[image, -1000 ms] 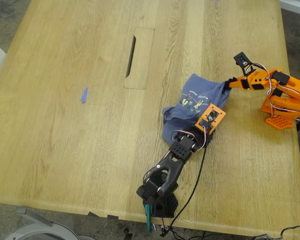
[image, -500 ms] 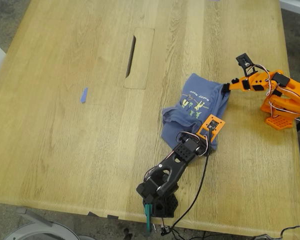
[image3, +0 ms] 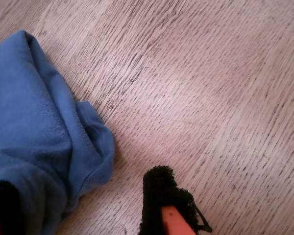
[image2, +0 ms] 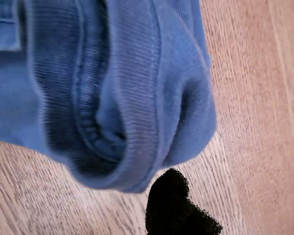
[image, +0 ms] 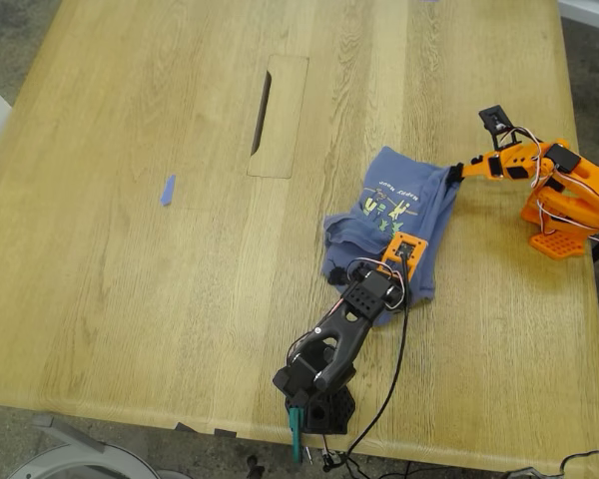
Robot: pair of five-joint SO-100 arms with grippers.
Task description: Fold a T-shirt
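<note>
My second gripper (image3: 83, 205) stands wide, one finger on the T-shirt (image: 394, 215). My first gripper's (image2: 181, 208) opening cannot be told. Table (image: 130, 299) bare toward the exterior view's left.

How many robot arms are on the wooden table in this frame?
2. A black arm stands at the table's near edge in the exterior view, reaching onto the slate-blue cotton T-shirt. An orange arm sits at the exterior view's right, its gripper at the shirt's edge.

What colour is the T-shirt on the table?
Slate blue T-shirt, clearest in the exterior view.
</note>
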